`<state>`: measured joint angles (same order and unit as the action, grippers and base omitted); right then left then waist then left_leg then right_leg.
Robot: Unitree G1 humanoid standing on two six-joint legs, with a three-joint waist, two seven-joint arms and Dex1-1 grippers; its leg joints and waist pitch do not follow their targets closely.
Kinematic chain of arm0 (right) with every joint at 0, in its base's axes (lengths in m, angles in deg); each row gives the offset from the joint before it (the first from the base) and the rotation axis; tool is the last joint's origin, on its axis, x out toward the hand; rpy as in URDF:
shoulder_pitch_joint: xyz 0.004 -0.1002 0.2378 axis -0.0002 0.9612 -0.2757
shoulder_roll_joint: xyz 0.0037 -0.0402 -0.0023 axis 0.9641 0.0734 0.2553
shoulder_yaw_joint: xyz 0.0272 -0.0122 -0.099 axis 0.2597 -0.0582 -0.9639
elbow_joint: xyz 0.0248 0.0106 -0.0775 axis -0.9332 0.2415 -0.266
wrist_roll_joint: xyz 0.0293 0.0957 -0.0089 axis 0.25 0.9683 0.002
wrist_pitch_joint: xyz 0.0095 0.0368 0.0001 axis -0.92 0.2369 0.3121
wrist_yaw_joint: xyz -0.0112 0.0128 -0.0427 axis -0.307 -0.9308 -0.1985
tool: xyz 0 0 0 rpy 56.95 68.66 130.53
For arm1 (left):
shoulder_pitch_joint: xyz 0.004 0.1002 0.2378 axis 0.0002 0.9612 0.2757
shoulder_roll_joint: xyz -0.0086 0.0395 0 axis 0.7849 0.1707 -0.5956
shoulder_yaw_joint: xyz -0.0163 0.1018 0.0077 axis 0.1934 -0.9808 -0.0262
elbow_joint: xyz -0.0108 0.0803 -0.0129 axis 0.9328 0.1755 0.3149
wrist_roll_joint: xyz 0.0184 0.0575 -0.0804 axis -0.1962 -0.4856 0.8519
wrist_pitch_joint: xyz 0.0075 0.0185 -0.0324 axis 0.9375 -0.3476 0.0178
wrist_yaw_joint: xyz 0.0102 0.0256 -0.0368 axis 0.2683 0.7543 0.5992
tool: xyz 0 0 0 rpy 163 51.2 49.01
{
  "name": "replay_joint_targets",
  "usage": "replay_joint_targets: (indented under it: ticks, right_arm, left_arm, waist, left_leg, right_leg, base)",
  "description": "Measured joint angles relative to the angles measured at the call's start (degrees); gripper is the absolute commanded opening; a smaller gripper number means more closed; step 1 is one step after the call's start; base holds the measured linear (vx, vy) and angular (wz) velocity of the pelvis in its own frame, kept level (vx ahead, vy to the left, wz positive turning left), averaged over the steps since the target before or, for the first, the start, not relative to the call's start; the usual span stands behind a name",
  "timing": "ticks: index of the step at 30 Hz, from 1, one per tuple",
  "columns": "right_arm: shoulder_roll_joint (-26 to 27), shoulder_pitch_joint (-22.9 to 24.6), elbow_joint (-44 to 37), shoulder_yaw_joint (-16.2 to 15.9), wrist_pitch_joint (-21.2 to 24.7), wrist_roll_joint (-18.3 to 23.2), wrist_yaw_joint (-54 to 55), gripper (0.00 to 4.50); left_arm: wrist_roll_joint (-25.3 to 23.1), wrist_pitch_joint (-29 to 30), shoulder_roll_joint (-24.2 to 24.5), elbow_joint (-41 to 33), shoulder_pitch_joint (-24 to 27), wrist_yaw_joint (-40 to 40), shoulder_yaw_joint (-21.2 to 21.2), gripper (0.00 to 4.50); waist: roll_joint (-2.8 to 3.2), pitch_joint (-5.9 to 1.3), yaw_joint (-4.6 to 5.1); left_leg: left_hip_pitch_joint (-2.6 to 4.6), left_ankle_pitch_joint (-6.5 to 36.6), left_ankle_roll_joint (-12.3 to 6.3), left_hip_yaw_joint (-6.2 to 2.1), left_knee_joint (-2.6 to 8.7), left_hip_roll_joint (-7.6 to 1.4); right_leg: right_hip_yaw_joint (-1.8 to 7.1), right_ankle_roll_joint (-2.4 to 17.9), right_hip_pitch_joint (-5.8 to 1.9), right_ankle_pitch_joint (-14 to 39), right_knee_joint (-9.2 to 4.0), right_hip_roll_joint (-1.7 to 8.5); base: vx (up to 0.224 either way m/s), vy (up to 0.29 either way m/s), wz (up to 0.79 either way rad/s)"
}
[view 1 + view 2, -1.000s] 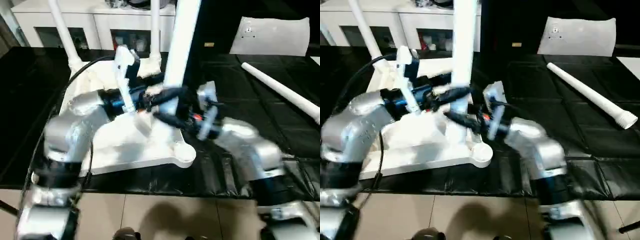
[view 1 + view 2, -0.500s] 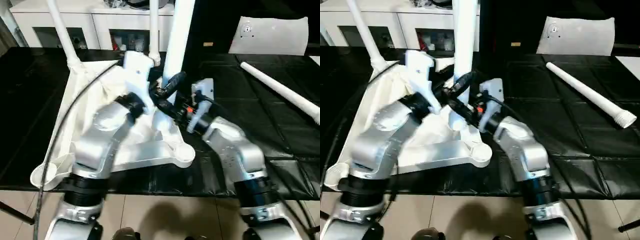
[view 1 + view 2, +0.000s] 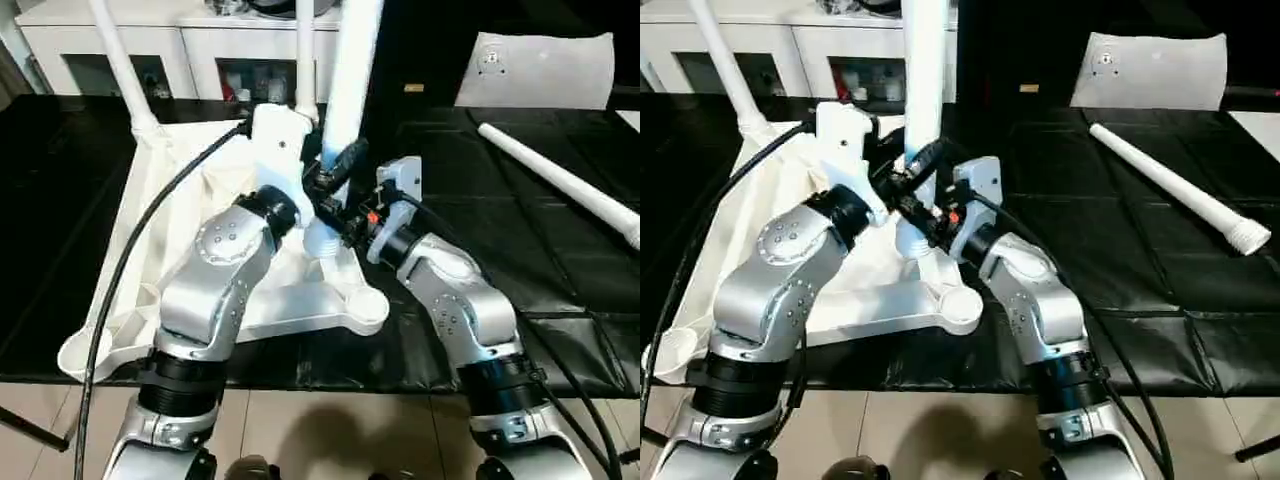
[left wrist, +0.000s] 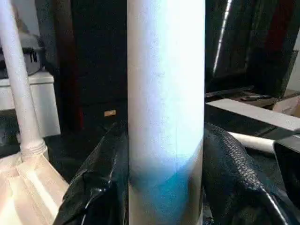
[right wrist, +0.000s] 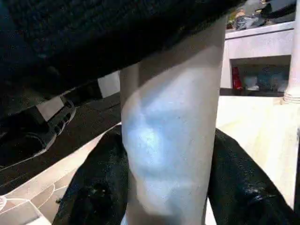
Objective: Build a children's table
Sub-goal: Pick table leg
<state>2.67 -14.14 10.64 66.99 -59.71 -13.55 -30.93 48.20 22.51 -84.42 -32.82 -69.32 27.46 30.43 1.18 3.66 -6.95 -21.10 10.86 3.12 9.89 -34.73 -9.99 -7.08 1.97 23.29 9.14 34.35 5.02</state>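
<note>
The children's table top (image 3: 300,310) lies upside down on the black work table. Two white legs (image 3: 120,60) (image 3: 305,50) stand in its far corners. A third leg (image 3: 350,80) is held upright with its lower end above the underside, just behind the near right corner socket (image 3: 367,308). My left gripper (image 3: 335,168) is shut on this leg, with black fingers (image 4: 101,187) pressing both sides of the tube (image 4: 165,93). Just below, my right gripper (image 3: 338,215) is shut on the same leg (image 5: 171,131), one finger (image 5: 98,187) on each side. A fourth leg (image 3: 560,185) lies loose at the right.
A white cabinet (image 3: 180,45) with glass doors runs along the back edge. A white panel stands at the far right of the black table. A black cable (image 3: 120,280) loops from my left arm across the table top. Tiled floor (image 3: 330,430) lies in front.
My left arm has swung from lying across the table top to pointing forward. Its fingers have closed in on the upright leg. The right gripper has kept its hold lower down.
</note>
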Motion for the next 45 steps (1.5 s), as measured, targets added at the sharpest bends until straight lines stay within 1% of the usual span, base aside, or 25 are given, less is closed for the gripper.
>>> replay_joint_targets:
  ticks: [1, 2, 3, 6, 8, 9, 10, 13, 14, 16, 18, 21, 25, 28, 31, 35, 36, 37, 38, 40, 41, 42, 43, 44, 45]
  right_arm:
    - [-0.02, -0.15, 0.31, -0.05, 0.0, -0.09, -0.01, 2.45]
    - [-0.14, -0.23, 0.4, -0.07, 0.02, -0.12, -0.18, 2.45]
    - [-0.61, -0.47, 0.34, -0.06, 0.08, 0.1, -1.01, 2.64]
    - [-3.02, -0.62, -1.82, 0.29, 1.89, 1.63, -3.83, 2.75]
    - [-4.18, -0.62, -2.79, 1.3, 3.45, 3.07, -5.21, 2.97]
    - [-5.42, -0.62, -3.6, 2.19, 5.15, 4.62, -6.39, 2.97]
    - [-6.3, -0.64, -4.21, 2.51, 6.33, 5.59, -7.32, 3.15]
    - [-10.02, -1.42, -4.34, 3.61, 9.83, 8.13, -10.87, 3.23]
    - [-11.11, -1.64, -4.27, 4.25, 10.32, 8.6, -11.94, 3.46]
    - [-13.2, -1.91, -4.24, 4.74, 10.43, 8.95, -14.15, 3.57]
    - [-14.66, -1.91, -4.21, 4.57, 11.23, 9.41, -17.12, 3.57]
    - [-18.44, -2.25, -4.18, 4.29, 14.37, 11.86, -23.2, 3.57]
    - [-20.4, -2.68, -4.21, 4.13, 17.74, 14.52, -28.46, 3.57]
    - [-20.92, -2.78, -4.22, 3.43, 18.9, 15.79, -31.18, 3.57]
    - [-21.34, -3.19, -4.22, 1.75, 19.0, 15.99, -34.27, 3.62]
    - [-21.97, -4.36, -4.22, 0.96, 19.05, 16.35, -37.22, 3.64]
    - [-21.98, -4.4, -4.22, 0.77, 19.14, 16.4, -37.75, 3.45]
    - [-22.11, -4.4, -4.22, 0.47, 19.46, 16.51, -38.71, 3.45]
    - [-22.13, -4.4, -4.22, 0.1, 19.84, 16.59, -39.43, 3.27]
    - [-22.12, -4.4, -4.22, -0.32, 20.12, 16.69, -40.44, 3.23]
    - [-22.12, -4.4, -4.22, -0.34, 20.12, 16.7, -40.77, 3.01]
    - [-22.12, -4.41, -4.22, -0.43, 20.12, 16.7, -40.94, 3.01]
    - [-22.12, -4.41, -4.21, -0.56, 20.12, 16.69, -41.04, 2.83]
    - [-22.09, -4.41, -4.21, -0.72, 20.12, 16.68, -41.11, 2.83]
    - [-22.07, -4.41, -4.19, -0.9, 20.11, 16.65, -41.24, 2.71]
  left_arm:
    - [0.42, 0.19, -0.04, 0.23, -0.04, -0.14, 0.3, 1.86]
    - [0.84, 0.43, -0.06, 0.69, -0.31, -0.39, 0.69, 1.86]
    - [1.19, 0.78, 0.14, 2.09, -1.05, -1.24, 2.23, 1.86]
    - [2.45, 1.22, 1.27, 5.09, -2.37, -2.15, 7.32, 1.86]
    - [3.17, 1.47, 2.15, 5.59, -2.94, -1.77, 8.7, 1.86]
    - [3.94, 1.87, 2.85, 5.99, -3.45, -0.73, 9.35, 1.86]
    - [4.78, 2.25, 3.15, 6.18, -3.71, 0.27, 9.5, 1.86]
    - [9.15, 4.19, 3.44, 7.01, -4.31, 4.47, 10.25, 1.86]
    - [10.53, 4.98, 3.52, 7.06, -4.51, 5.73, 10.57, 1.86]
    - [13.27, 6.03, 3.98, 7.04, -4.75, 8.24, 11.07, 1.86]
    - [15.94, 7.61, 4.12, 7.26, -5.27, 11.02, 11.59, 1.86]
    - [21.55, 10.21, 5.13, 7.78, -6.9, 17.74, 12.22, 1.86]
    - [25.23, 12.22, 8.05, 7.9, -8.03, 25.33, 12.05, 1.86]
    - [26.15, 13.44, 9.67, 7.99, -8.01, 29.39, 10.78, 1.86]
    - [27.6, 14.59, 11.29, 8.07, -8.05, 33.97, 9.32, 1.86]
    - [28.34, 15.75, 12.15, 8.56, -9.01, 37.81, 7.84, 1.86]
    - [28.42, 15.84, 12.27, 8.64, -9.46, 38.2, 7.61, 1.86]
    - [28.55, 15.87, 12.47, 8.84, -9.79, 39.0, 7.3, 1.86]
    - [28.65, 15.87, 12.66, 9.03, -10.02, 39.62, 6.88, 1.86]
    - [28.65, 15.88, 12.66, 9.31, -10.1, 40.44, 6.17, 1.86]
    - [28.65, 15.87, 12.65, 9.36, -10.1, 40.61, 5.92, 1.86]
    - [28.65, 15.87, 12.63, 9.43, -10.11, 40.76, 5.85, 1.86]
    - [28.65, 15.87, 12.63, 9.47, -10.11, 40.94, 5.85, 1.86]
    - [28.66, 15.87, 12.63, 9.48, -10.11, 41.16, 5.85, 1.86]
    - [28.68, 15.87, 12.63, 9.48, -10.11, 41.48, 5.83, 1.86]
  waist:
    - [0.0, 0.0, 0.14]
    - [-0.01, 0.01, 0.26]
    - [-0.01, 0.01, 0.41]
    - [-0.01, 0.01, 0.64]
    - [-0.02, 0.01, 0.51]
    - [-0.02, 0.01, 0.46]
    - [-0.02, 0.0, 0.33]
    - [-0.02, 0.0, -0.2]
    - [-0.02, 0.0, -0.28]
    - [-0.03, 0.0, -0.35]
    - [-0.03, 0.0, -0.38]
    - [-0.05, 0.01, -0.62]
    - [-0.09, 0.01, -0.64]
    - [-0.13, 0.03, -0.93]
    - [-0.27, 0.06, -1.16]
    - [-0.43, -0.01, -1.36]
    - [-0.52, -0.06, -1.39]
    - [-0.55, -0.07, -1.39]
    - [-0.59, -0.08, -1.36]
    - [-0.6, -0.09, -1.32]
    - [-0.61, -0.09, -1.32]
    - [-0.62, -0.09, -1.32]
    - [-0.62, -0.09, -1.32]
    - [-0.62, -0.09, -1.32]
    - [-0.62, -0.09, -1.33]
  left_leg:
    - [0.0, 0.0, 0.0, 0.0, 0.0, 0.0]
    - [-0.01, 0.0, 0.0, 0.0, -0.01, 0.0]
    - [-0.01, 0.0, 0.0, 0.0, -0.01, 0.0]
    - [-0.01, 0.0, 0.0, -0.01, -0.01, 0.0]
    - [-0.02, 0.01, -0.02, -0.02, 0.01, 0.0]
    - [-0.03, 0.02, -0.04, -0.02, 0.02, 0.0]
    - [-0.04, 0.03, -0.06, -0.02, 0.02, 0.01]
    - [-0.12, 0.05, -0.1, -0.01, -0.04, 0.03]
    - [-0.13, 0.06, -0.11, 0.0, -0.05, 0.03]
    - [-0.11, 0.07, -0.13, 0.01, -0.06, 0.03]
    - [-0.1, 0.06, -0.13, 0.01, -0.05, 0.03]
    - [-0.09, 0.05, -0.16, 0.01, -0.06, 0.03]
    - [-0.05, -0.13, -0.44, 0.01, -0.04, 0.02]
    - [-0.05, -0.16, -0.47, 0.02, -0.06, 0.02]
    - [-0.05, -0.15, -0.44, 0.02, -0.06, 0.02]
    - [-0.05, -0.14, -0.42, 0.02, -0.07, 0.02]
    - [-0.05, -0.14, -0.42, 0.02, -0.07, 0.02]
    - [-0.06, -0.14, -0.41, 0.02, -0.07, 0.02]
    - [-0.05, -0.14, -0.42, 0.02, -0.07, 0.02]
    - [-0.06, -0.13, -0.41, 0.03, -0.08, 0.02]
    - [-0.05, -0.13, -0.4, 0.03, -0.08, 0.02]
    - [-0.05, -0.13, -0.4, 0.03, -0.07, 0.02]
    - [-0.04, -0.13, -0.4, 0.03, -0.07, 0.02]
    - [-0.04, -0.13, -0.4, 0.02, -0.07, 0.02]
    - [-0.04, -0.14, -0.4, 0.02, -0.07, 0.02]
  right_leg:
    - [0.0, 0.0, 0.0, 0.0, 0.0, 0.0]
    - [0.0, 0.0, 0.0, 0.0, 0.0, 0.0]
    - [0.0, -0.01, 0.0, -0.01, 0.0, 0.0]
    - [0.0, -0.03, 0.0, -0.02, 0.0, -0.01]
    - [-0.01, -0.05, 0.0, -0.01, -0.03, -0.01]
    - [-0.01, -0.05, 0.0, -0.01, -0.05, -0.01]
    - [-0.01, -0.04, 0.0, -0.01, -0.08, -0.01]
    - [-0.01, 0.0, 0.0, -0.04, -0.15, 0.01]
    - [-0.01, 0.01, 0.0, -0.06, -0.17, 0.02]
    - [-0.01, 0.01, 0.0, -0.06, -0.16, 0.03]
    - [-0.01, 0.01, 0.0, -0.06, -0.13, 0.02]
    - [-0.01, 0.01, 0.0, -0.06, -0.13, 0.02]
    - [-0.01, 0.01, 0.0, -0.06, -0.08, 0.02]
    - [-0.01, 0.01, 0.0, -0.06, -0.07, 0.02]
    - [-0.01, 0.01, 0.0, -0.06, -0.05, 0.02]
    - [-0.01, 0.01, 0.0, -0.06, -0.02, 0.03]
    - [-0.01, 0.01, 0.0, -0.06, -0.02, 0.03]
    - [-0.01, 0.01, 0.0, -0.06, -0.02, 0.03]
    - [-0.01, 0.01, 0.0, -0.06, -0.02, 0.04]
    - [-0.01, 0.01, 0.0, -0.06, -0.02, 0.04]
    - [-0.01, 0.01, 0.0, -0.06, -0.02, 0.04]
    - [-0.02, 0.01, 0.0, -0.06, 0.0, 0.04]
    - [-0.01, 0.01, 0.0, -0.06, 0.0, 0.04]
    - [-0.01, 0.01, 0.0, -0.06, 0.01, 0.04]
    - [-0.01, 0.01, 0.0, -0.06, 0.01, 0.04]
  base:
    - [0.0, 0.0, 0.0]
    - [0.0, 0.0, 0.0]
    - [0.0, 0.0, 0.0]
    - [0.0, 0.0, 0.0]
    - [0.0, 0.0, 0.0]
    - [0.0, 0.0, 0.0]
    - [0.0, 0.0, 0.0]
    - [0.0, 0.0, 0.0]
    - [0.0, 0.0, 0.0]
    - [0.0, 0.0, 0.0]
    - [0.0, 0.0, 0.0]
    - [0.0, 0.0, 0.0]
    - [0.0, 0.0, 0.0]
    - [0.0, 0.0, 0.0]
    - [0.0, 0.0, 0.0]
    - [0.0, 0.0, 0.0]
    - [0.0, 0.0, 0.0]
    - [0.0, 0.0, 0.0]
    - [0.0, 0.0, 0.0]
    - [0.0, 0.0, 0.0]
    - [0.0, 0.0, 0.0]
    - [0.0, 0.0, 0.0]
    - [0.0, 0.0, 0.0]
    - [0.0, 0.0, 0.0]
    - [0.0, 0.0, 0.0]
